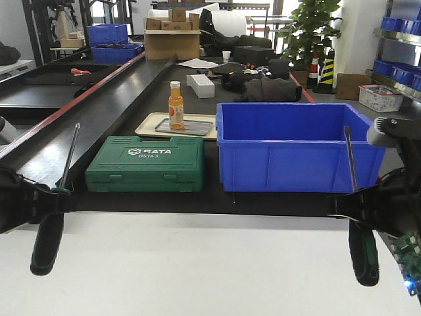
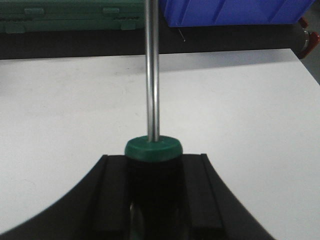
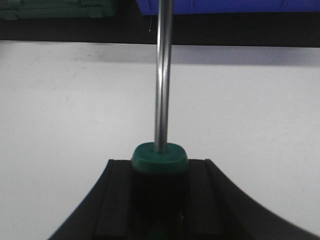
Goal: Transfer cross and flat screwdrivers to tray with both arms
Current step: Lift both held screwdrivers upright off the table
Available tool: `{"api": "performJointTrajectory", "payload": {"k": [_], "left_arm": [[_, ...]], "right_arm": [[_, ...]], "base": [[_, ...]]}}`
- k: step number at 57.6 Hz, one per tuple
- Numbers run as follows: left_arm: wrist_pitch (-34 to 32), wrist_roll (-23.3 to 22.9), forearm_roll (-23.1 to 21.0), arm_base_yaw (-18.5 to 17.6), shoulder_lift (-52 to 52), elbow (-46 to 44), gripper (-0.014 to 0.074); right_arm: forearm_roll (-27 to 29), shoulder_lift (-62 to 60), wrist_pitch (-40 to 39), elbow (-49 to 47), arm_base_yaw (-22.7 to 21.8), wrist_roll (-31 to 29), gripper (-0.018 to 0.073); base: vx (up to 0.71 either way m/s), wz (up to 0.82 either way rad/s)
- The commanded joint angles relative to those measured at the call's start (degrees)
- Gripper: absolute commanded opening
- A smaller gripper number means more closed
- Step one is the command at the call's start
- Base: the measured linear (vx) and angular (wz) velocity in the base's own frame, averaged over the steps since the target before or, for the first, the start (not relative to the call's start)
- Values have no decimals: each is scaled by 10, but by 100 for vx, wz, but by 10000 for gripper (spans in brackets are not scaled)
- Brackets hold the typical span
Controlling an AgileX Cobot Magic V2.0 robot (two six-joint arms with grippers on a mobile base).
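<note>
Both screwdrivers are held above the white table, handles down and shafts up. My left gripper is shut on the black-and-green handle of the left screwdriver; its steel shaft rises toward the green case. At the right, the other gripper is shut on the handle of the right screwdriver, whose shaft stands in front of the blue bin. The tips are too small to tell cross from flat. The tray is in view behind the green case and the blue bin.
Beyond the table's far edge, on a black surface, sit a green SATA tool case and a deep blue bin. Behind them a small beige tray carries an orange bottle. Boxes and bins stand farther back.
</note>
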Motion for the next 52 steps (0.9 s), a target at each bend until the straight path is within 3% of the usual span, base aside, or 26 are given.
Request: {"api": "performJointTrajectory", "payload": {"k": [1, 52], "left_arm": [[-37, -5, -19, -3, -20, -16, -1], [-37, -5, -18, -3, -17, -16, -1]], "right_arm": [[-6, -18, -49, -17, -1, -3, -8], [-6, -18, -49, -17, -1, -3, -8]], "base": [[0, 0], [-2, 1]]}}
